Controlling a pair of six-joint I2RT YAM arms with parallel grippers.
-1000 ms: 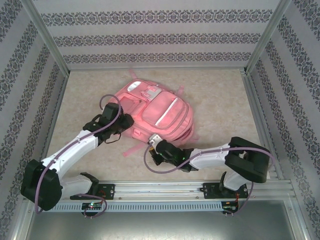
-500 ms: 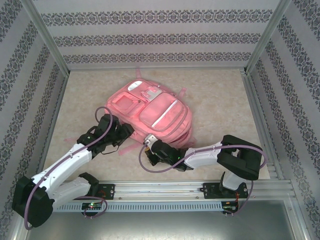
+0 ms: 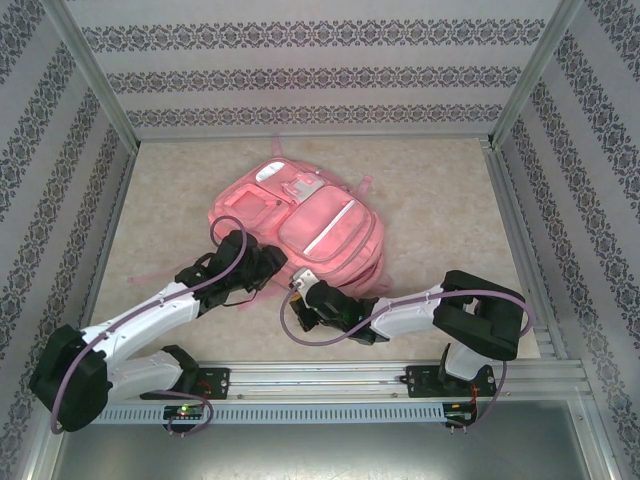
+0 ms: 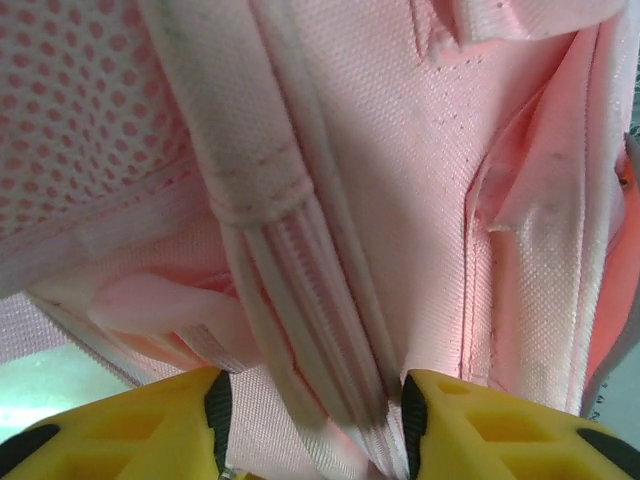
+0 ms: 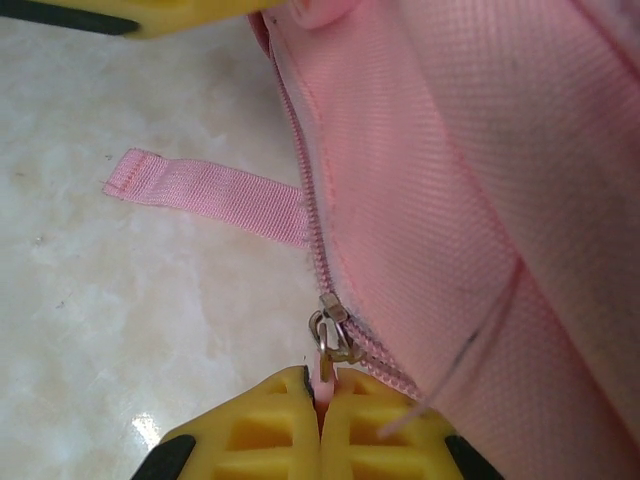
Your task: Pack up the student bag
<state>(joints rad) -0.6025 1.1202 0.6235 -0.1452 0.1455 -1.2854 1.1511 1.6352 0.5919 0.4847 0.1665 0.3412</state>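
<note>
Working the zipper is, I judge, the step in hand, though I can't tell whether it is being run open or shut. My right gripper (image 5: 322, 400) sits at the near edge of the student bag (image 3: 300, 215), fingers closed tight on the small pink zipper pull (image 5: 326, 368) just below its metal slider (image 5: 333, 335). My left gripper (image 4: 312, 400) is pressed against the bag's near-left side, its fingers apart with a piped seam ridge of bag fabric between them. Whether they actually pinch it, I cannot tell. Next I'd want the left side to brace the fabric while the right draws the slider steadily along the track, without twisting the pull. The bag lies flat on the table (image 3: 440, 200), front pockets up, a soft pink weave with pale trim. A loose strap end (image 5: 205, 190) trails beside the zipper.
</note>
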